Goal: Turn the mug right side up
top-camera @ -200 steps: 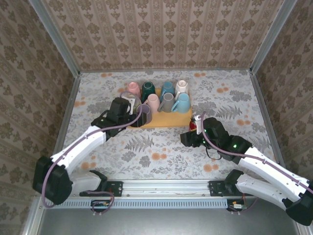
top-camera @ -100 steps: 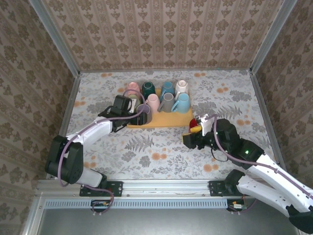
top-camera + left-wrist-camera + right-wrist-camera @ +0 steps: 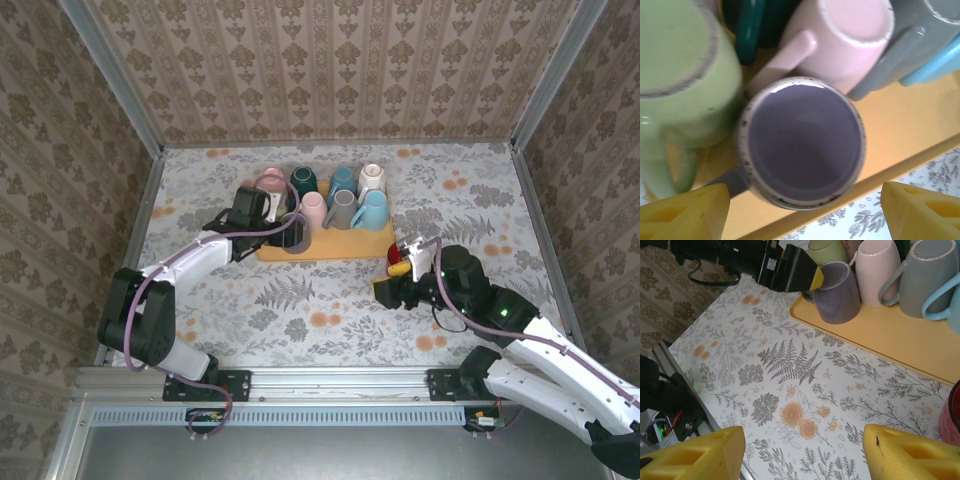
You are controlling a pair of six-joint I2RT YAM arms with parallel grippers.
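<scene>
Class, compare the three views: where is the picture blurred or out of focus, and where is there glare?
Left wrist view: soft close-up, the purple mug blurred, a glare streak on its inner rim, the left gripper's yellow jaws fuzzy. Right wrist view: the table print sharp, the right gripper's near jaws out of focus. Top external view: even light, soft shadows, no strong glare.

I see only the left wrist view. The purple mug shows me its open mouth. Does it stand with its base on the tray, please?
Observer: Yes. In the right wrist view the purple mug stands upright on the yellow tray, near its front left corner.
Operator: Thank you. And where is the right gripper?
Observer: The right gripper is open above the flowered table, off the tray's near right corner, beside a red object.
</scene>
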